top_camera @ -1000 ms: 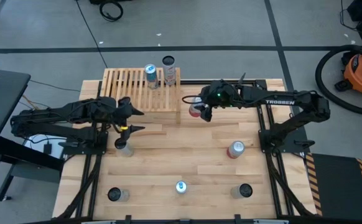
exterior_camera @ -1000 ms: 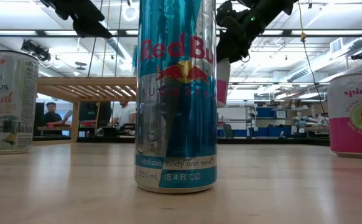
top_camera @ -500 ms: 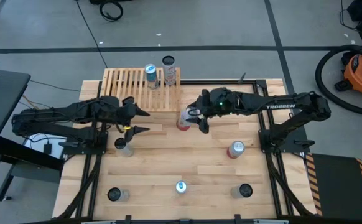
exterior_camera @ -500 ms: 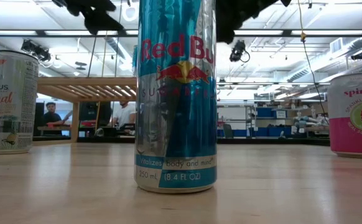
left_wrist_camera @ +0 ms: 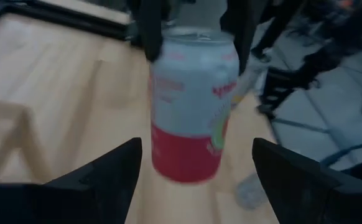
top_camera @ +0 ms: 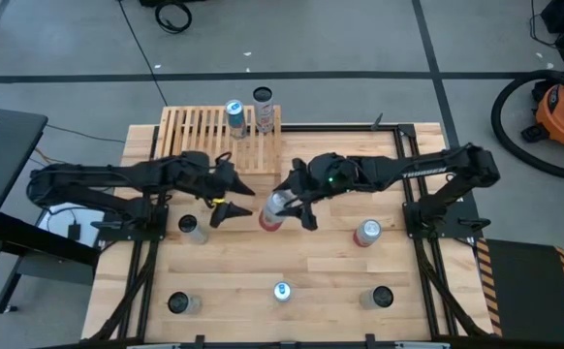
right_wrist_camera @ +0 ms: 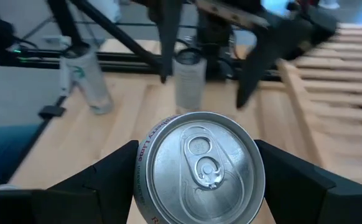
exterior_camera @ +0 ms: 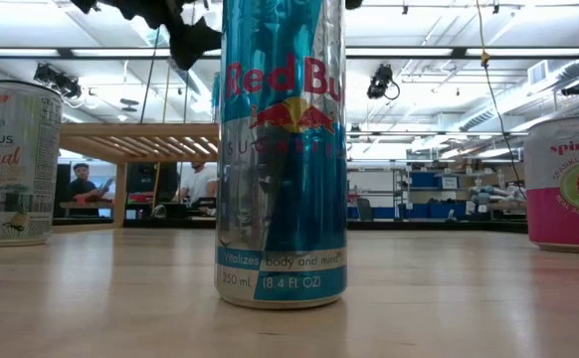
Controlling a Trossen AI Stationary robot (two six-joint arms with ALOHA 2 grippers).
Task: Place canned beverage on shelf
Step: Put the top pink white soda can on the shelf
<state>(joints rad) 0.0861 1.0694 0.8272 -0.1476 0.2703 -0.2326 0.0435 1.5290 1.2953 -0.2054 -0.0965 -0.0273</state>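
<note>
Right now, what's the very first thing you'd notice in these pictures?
The right gripper holds a red and white can in the air over the middle of the table, and the open left gripper reaches toward it. Behind them, two cans already stand on the wooden shelf.

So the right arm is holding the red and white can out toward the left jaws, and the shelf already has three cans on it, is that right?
Not quite: the high view shows two cans on the shelf, not three. The rest holds: the right gripper holds the red and white can out toward the open left gripper.
</note>
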